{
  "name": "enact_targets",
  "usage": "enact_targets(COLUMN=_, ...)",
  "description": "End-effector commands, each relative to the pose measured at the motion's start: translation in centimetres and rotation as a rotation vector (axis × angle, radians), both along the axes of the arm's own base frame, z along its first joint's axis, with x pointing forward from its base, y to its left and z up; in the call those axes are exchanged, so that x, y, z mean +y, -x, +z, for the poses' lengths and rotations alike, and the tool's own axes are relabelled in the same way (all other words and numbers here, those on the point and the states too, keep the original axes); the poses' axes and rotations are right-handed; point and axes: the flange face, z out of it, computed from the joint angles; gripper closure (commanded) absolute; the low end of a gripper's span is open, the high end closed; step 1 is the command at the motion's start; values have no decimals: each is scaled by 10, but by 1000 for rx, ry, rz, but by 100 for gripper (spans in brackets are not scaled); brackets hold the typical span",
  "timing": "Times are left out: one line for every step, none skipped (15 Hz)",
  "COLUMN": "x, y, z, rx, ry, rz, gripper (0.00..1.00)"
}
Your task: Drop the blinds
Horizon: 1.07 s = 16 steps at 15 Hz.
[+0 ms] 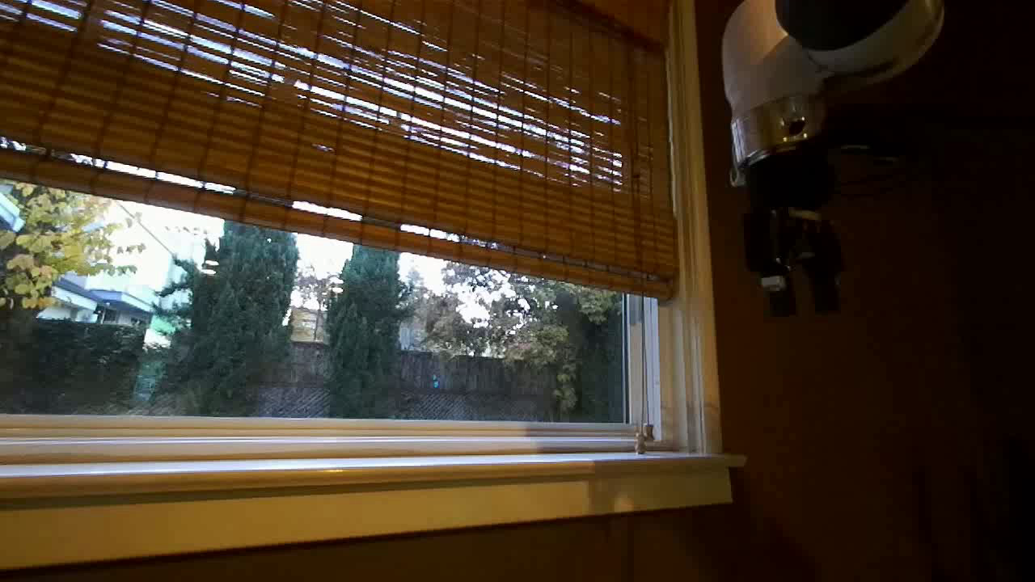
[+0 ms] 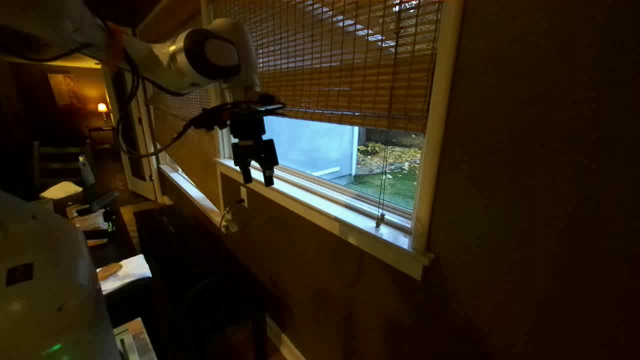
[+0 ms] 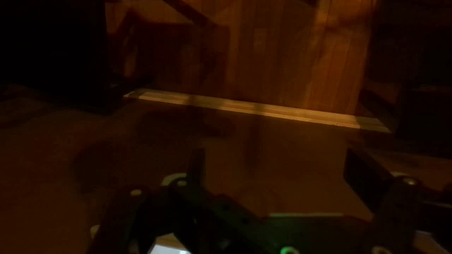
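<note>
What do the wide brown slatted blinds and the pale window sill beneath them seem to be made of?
Wide brown blinds of thin horizontal slats: probably bamboo or wood, fairly matte; they look uneven and stitched together vertically, with daylight leaking through.

Long pale window sill: likely painted wood, slightly glossy; its smooth top catches bright light, but no grain shows, so vinyl is possible.

No legible text anywhere. In an exterior view: dark square [image 2: 20, 274] on housing [image 2: 55, 305] left of window [image 2: 315, 145], too dim to read.
</note>
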Motion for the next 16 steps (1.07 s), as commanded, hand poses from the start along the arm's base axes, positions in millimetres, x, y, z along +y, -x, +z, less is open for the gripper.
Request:
enact_targets(x=0, y=0, z=1, rx=1, ry=0, rz=0, gripper=0)
enact_targets(x=0, y=0, z=1, rx=1, ry=0, rz=0, gripper=0)
enact_targets(x=0, y=0, z=1, rx=1, ry=0, rz=0, gripper=0)
enact_targets(x=0, y=0, z=1, rx=1, ry=0, rz=0, gripper=0)
enact_targets(x=0, y=0, z=1, rx=1, ry=0, rz=0, gripper=0)
enact_targets(x=0, y=0, z=1, rx=1, ry=0, rz=0, gripper=0)
enact_targets(x=0, y=0, z=1, rx=1, ry=0, rz=0, gripper=0)
enact_targets(x=-6, y=-10, z=5, rx=-15, ry=-10, rz=-32, gripper=0)
enact_targets(x=-15, y=-21, z=16, rx=-88, ry=4, rz=-66, gripper=0)
enact_targets(x=-23, y=-30, z=26, rx=-127, ry=-20, rz=-89, gripper=0)
enact_targets(x=-34, y=-42, z=37, rx=-196, ry=-25, rz=-106, gripper=0)
enact_targets(x=-48, y=-53, z=47, rx=-256, ry=-23, rz=-116, gripper=0)
enact_targets(x=-60, y=-64, z=53, rx=-302, ry=-10, rz=-117, gripper=0)
enact_targets(x=-76, y=-75, z=57, rx=-338, ry=-18, rz=-123, gripper=0)
enact_targets(x=-90, y=-85, z=54, rx=-366, ry=-36, rz=-128, gripper=0)
enact_targets(x=-104, y=-95, z=47, rx=-404, ry=-24, rz=-129, gripper=0)
